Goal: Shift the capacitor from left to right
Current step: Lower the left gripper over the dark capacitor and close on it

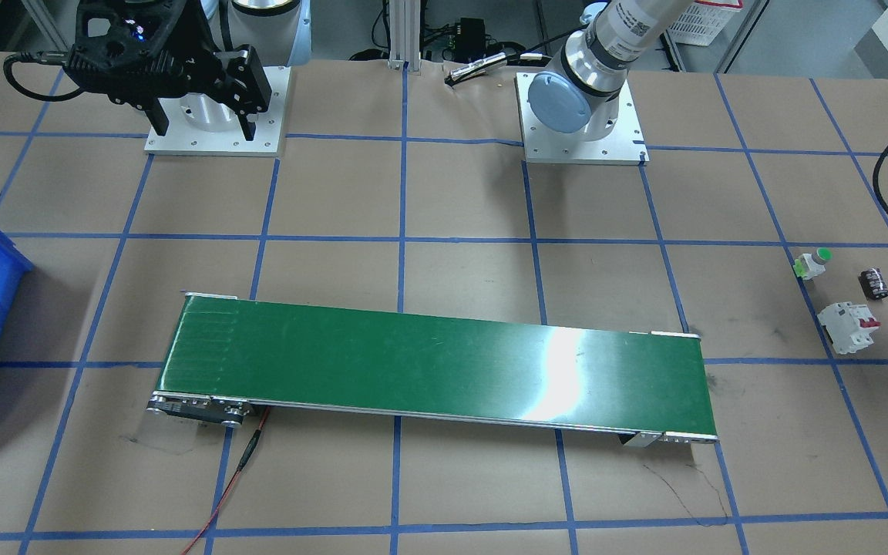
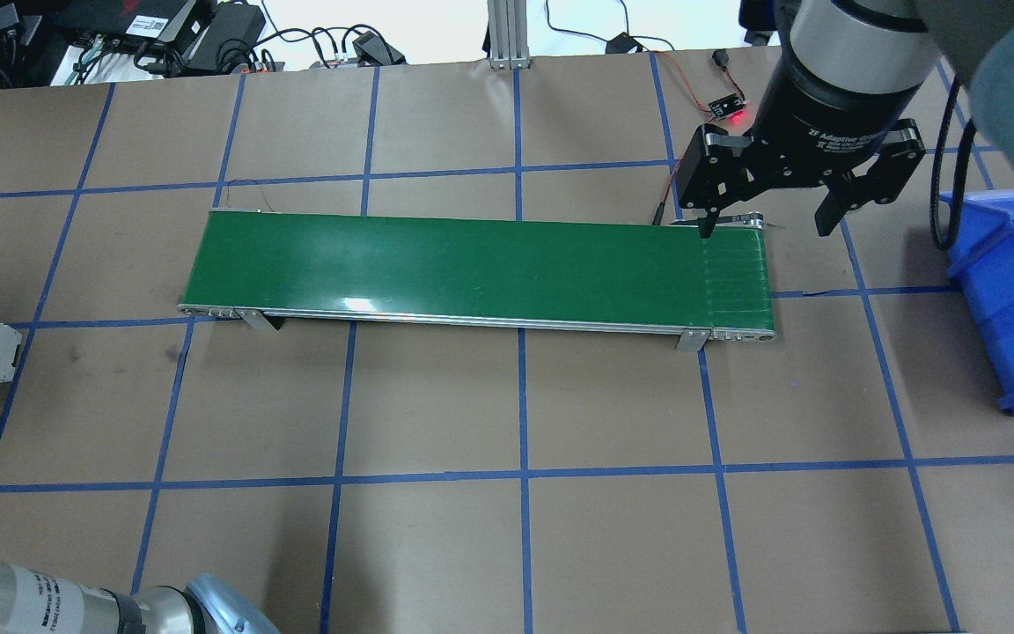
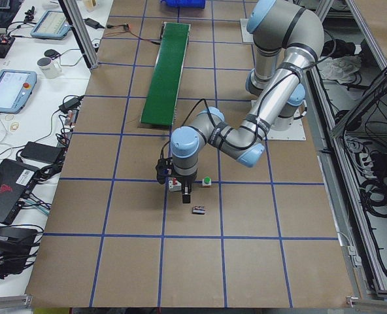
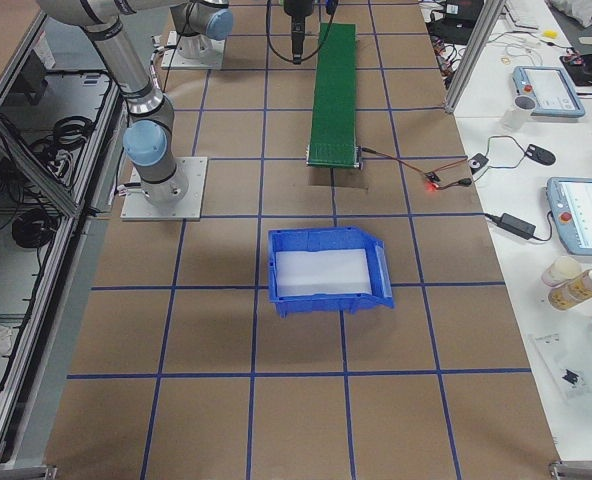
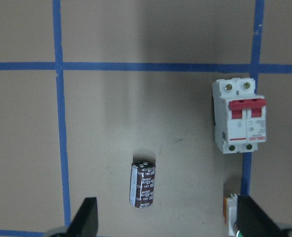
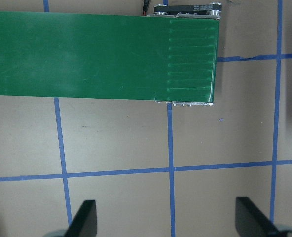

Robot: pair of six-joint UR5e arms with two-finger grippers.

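None of the move is done: the capacitor (image 5: 143, 183) lies ungrasped near the circuit breaker (image 5: 238, 116). The left gripper (image 5: 168, 219) is held over it, spread wide and empty; the right gripper (image 2: 765, 227), far from the breaker, likewise. Grasp, carry and release are left.

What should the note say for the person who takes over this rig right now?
Left gripper: open, empty, above the capacitor.
Right gripper: open, empty, near the right end of the conveyor belt.
Capacitor: lying on its side at the table's left end, beside the circuit breaker, ungrasped.
Done: nothing moved yet.
To do: grasp the capacitor and bring it to the right side, probably via the belt.
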